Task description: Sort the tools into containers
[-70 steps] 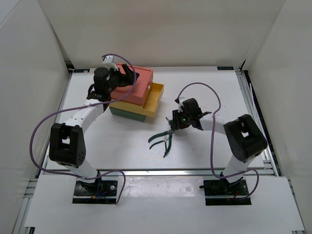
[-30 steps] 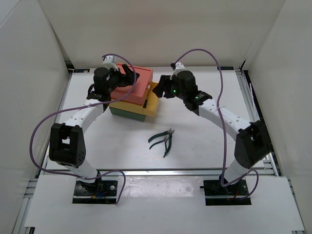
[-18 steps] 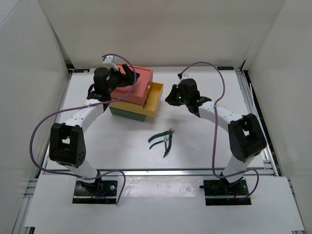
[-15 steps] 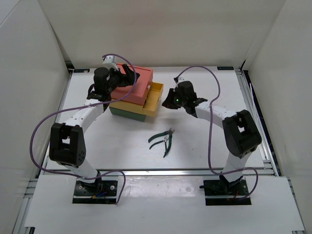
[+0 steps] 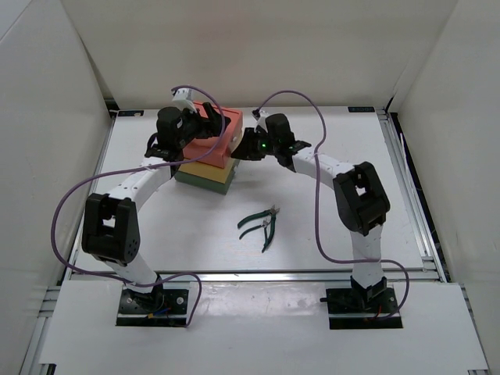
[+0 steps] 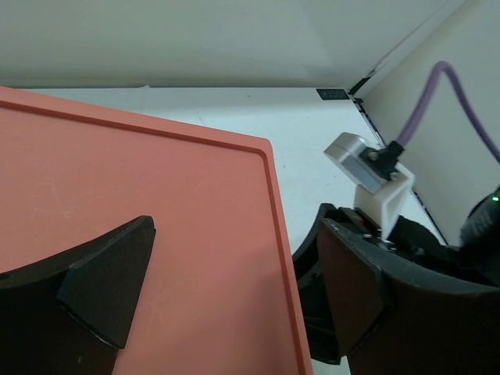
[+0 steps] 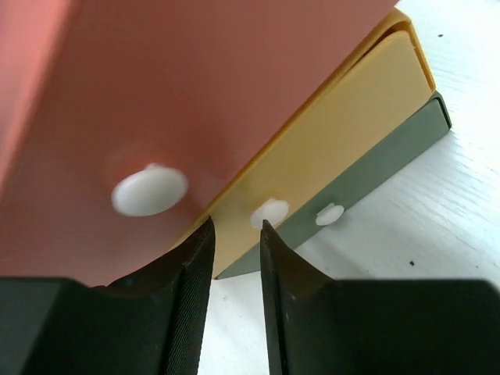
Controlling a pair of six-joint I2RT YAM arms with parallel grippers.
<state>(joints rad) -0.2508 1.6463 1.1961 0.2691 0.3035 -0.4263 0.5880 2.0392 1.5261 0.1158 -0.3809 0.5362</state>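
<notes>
Right wrist: right gripper (image 7: 237,231) narrowly parted, empty, just below white knob (image 7: 269,212) of yellow drawer (image 7: 351,133); looks small, slick, so I'd pinch its sides.

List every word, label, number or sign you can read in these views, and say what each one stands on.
No text can be read in any view.
Salmon-red drawer, yellow drawer, dark green drawer: plain fronts with white knobs, no lettering.
Pliers: no marking can be made out.
Small dark tag by the far corner: it may carry print, but it is too small to read.
</notes>
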